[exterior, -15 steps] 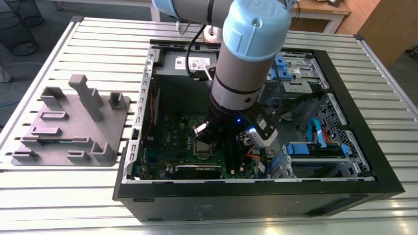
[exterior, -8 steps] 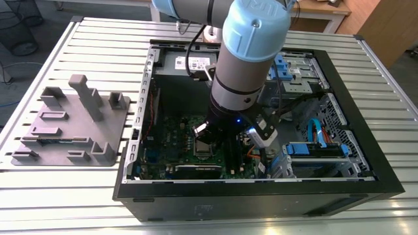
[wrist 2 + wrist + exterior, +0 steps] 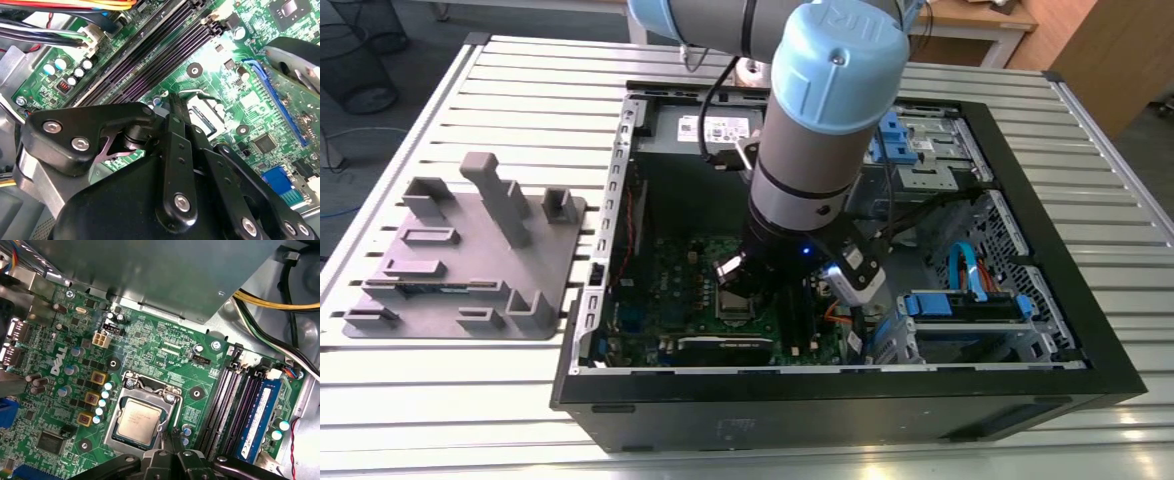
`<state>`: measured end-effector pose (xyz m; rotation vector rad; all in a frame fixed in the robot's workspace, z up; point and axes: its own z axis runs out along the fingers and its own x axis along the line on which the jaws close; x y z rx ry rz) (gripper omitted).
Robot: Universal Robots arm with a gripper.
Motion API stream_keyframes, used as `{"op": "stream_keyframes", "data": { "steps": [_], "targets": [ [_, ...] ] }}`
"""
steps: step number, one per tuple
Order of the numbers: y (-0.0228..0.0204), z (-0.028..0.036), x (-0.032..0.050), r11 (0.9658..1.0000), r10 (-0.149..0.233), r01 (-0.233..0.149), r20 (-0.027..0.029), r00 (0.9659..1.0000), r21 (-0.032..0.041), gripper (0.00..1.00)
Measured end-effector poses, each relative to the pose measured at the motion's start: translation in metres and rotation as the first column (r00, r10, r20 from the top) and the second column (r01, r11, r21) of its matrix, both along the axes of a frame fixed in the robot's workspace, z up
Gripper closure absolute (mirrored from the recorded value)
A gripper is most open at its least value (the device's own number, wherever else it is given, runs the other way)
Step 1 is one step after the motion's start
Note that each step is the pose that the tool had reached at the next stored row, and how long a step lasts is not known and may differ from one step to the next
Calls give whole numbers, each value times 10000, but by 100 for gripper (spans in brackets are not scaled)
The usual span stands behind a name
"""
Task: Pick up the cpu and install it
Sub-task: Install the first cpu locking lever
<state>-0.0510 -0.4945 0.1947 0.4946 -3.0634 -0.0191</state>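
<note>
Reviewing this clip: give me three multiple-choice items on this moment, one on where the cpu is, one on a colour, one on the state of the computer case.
1. Where is the cpu?
A. On the grey fixture outside the case
B. In the socket on the motherboard
C. On the slatted table

2. What colour is the motherboard?
A. Green
B. Red
C. White

3. How is the computer case?
A. Closed with its side panel on
C. Standing upright
B. Lying flat with its side open

Answers: 1 B, the first wrist view shows the chip inside the metal socket frame. 2 A, its surface is green in both wrist views. 3 B, the exterior view looks straight down into the open case.
</note>
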Motion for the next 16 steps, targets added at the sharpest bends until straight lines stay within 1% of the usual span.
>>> {"op": "stream_keyframes", "data": {
  "steps": [1, 2, 6, 9, 11, 16],
  "targets": [
    [-1, -1, -9, 10000, 0, 0, 9, 10000, 6, 89],
    [-2, -5, -16, 10000, 0, 0, 30, 10000, 12, 89],
    [-11, -38, -20, 10000, 0, -1, 150, 9999, 49, 89],
    [-18, -60, -21, 10000, -1, -1, 209, 9998, 81, 89],
    [-18, -66, -20, 10000, 0, -2, 219, 9998, 97, 89],
    [-31, -69, -20, 9999, -1, -2, 221, 9998, 116, 89]
  ]
}}
